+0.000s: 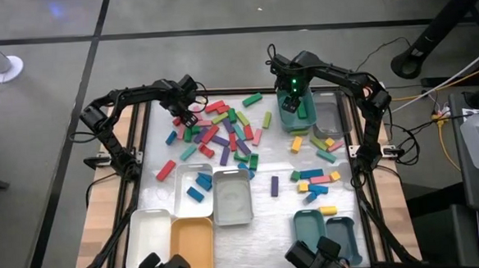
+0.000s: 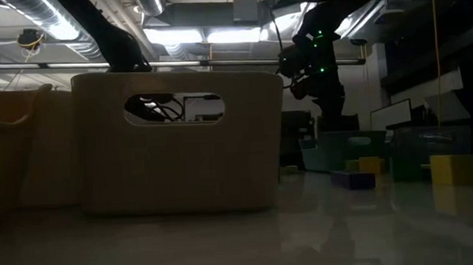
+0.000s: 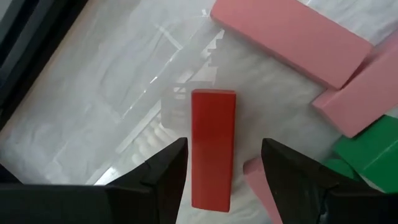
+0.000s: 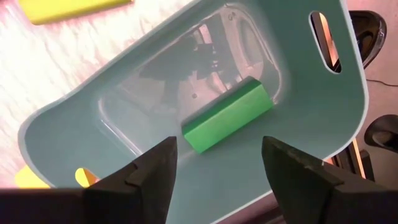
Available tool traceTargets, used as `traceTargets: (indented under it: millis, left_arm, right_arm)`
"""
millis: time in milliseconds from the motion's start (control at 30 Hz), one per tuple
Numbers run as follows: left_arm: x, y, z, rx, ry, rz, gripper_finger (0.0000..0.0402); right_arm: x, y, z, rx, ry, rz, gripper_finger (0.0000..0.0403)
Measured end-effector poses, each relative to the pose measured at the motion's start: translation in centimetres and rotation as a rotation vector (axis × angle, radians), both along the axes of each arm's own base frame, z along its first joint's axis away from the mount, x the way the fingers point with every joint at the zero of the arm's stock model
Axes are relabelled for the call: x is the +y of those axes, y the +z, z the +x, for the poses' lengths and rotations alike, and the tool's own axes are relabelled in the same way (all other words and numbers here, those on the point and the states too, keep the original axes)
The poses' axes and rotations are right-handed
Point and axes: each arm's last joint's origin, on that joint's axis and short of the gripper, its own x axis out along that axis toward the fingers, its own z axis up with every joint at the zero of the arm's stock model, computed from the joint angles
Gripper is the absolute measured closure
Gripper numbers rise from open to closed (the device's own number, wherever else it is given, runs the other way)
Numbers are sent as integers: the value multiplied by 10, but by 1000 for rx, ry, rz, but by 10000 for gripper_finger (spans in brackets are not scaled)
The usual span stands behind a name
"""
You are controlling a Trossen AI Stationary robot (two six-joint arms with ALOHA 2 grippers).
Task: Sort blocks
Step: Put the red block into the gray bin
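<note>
The left gripper [image 3: 224,180], jaws apart, straddles a red block [image 3: 212,146] lying on the table [image 3: 112,93], while the right gripper [image 4: 217,180], jaws apart, hovers over a green block [image 4: 227,122] in the teal tray [image 4: 311,124].

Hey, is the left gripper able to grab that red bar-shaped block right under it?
Probably yes: the left gripper is open, its fingers either side of the red bar-shaped block, which lies clear of the pink blocks nearby.
</note>
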Motion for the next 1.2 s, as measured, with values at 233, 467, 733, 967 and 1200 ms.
traceTargets:
  millis: [233,467,733,967,1200]
  left_arm:
    - [-1,1,1,9,-18,-7,208]
    - [9,19,11,-40,-18,46,208]
    - [13,9,11,-63,-39,-21,208]
    - [15,4,9,-24,-23,-20,208]
    - [20,4,1,-9,27,-27,208]
  right_arm:
    - [0,0,0,0,-1,0,168]
    - [0,0,0,0,-3,0,168]
    - [0,0,0,0,-2,0,169]
    - [0,0,0,0,-3,0,169]
    - [0,0,0,0,-2,0,169]
